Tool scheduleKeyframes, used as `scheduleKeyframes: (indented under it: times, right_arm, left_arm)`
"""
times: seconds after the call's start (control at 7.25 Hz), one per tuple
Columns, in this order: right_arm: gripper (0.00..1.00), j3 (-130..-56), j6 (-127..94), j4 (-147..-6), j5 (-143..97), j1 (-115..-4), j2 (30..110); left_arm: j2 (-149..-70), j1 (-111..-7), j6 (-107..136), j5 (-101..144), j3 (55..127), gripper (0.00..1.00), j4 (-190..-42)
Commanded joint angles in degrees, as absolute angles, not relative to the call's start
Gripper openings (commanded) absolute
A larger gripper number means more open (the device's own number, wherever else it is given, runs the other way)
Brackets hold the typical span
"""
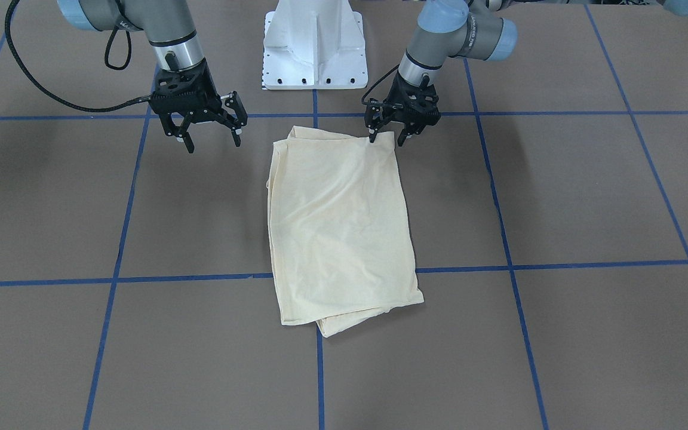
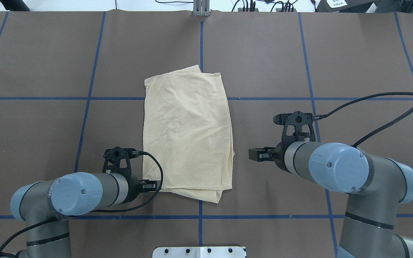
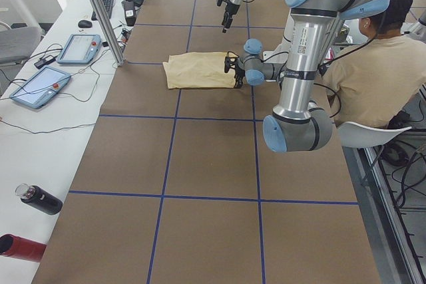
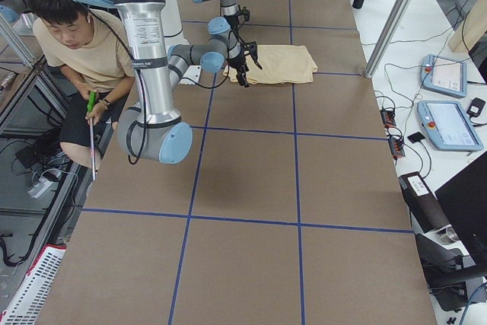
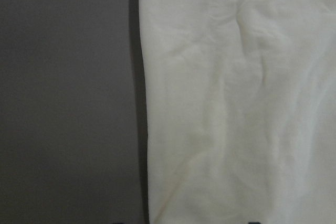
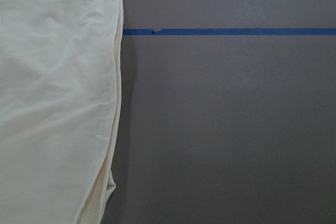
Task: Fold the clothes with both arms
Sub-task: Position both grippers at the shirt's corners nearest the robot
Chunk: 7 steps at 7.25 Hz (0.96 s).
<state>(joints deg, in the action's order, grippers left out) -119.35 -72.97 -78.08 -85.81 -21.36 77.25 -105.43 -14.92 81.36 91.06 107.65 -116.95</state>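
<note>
open table (image 1: 589, 197) flanks the shirt (image 1: 338, 227); white pedestal (image 1: 314, 54) beyond it.

A brown table (image 1: 589, 197) gridded with blue tape (image 1: 200, 278) carries a folded cream shirt (image 1: 338, 221), apparently several layers thick, near a white base (image 1: 315, 54).

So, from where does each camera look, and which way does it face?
Front-facing: across the table, facing the white base; left arm on its right, right arm on its left.
Overhead: behind the base, looking forward and down; both arms.
Exterior left: table's left end; left arm nearest.
Exterior right: opposite end; right arm nearest, person beside.
Left wrist: down on T-shirt edge; no arm shows.
Right wrist: down on its other edge; no arm.
All six share the T-shirt.
</note>
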Motion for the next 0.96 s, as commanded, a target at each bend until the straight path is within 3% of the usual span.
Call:
scheduleKeyframes:
  times: [0.0, 0.14, 0.28, 0.41, 0.55, 0.83]
  right_arm:
    - [1.0, -119.0, -73.04, -78.05, -85.43, -21.36, 77.26]
    - [1.0, -119.0, -73.04, -78.05, -85.43, -21.36, 77.26]
    - [1.0, -119.0, -73.04, -78.05, -85.43, -21.36, 77.26]
    - [1.0, -119.0, -73.04, -78.05, -85.43, -21.27, 77.26]
    - [1.0, -119.0, -73.12, -78.05, -85.34, -21.18, 76.99]
    - [1.0, -117.26, -74.78, -77.96, -85.17, -20.83, 74.81]
  left_arm:
    - [-105.47, -14.33, 81.65, 91.05, 107.23, 0.68, -116.89]
    - [-105.47, -14.07, 81.65, 91.14, 107.23, 0.63, -116.81]
    - [-105.82, -14.06, 82.17, 91.14, 107.23, 0.41, -116.72]
    - [-106.17, -14.06, 84.96, 91.06, 107.31, 0.09, -116.63]
    - [-106.17, -13.98, 85.34, 91.05, 107.49, 0.0, -116.63]
    - [-106.26, -14.15, 85.61, 90.97, 108.19, 0.0, -116.63]
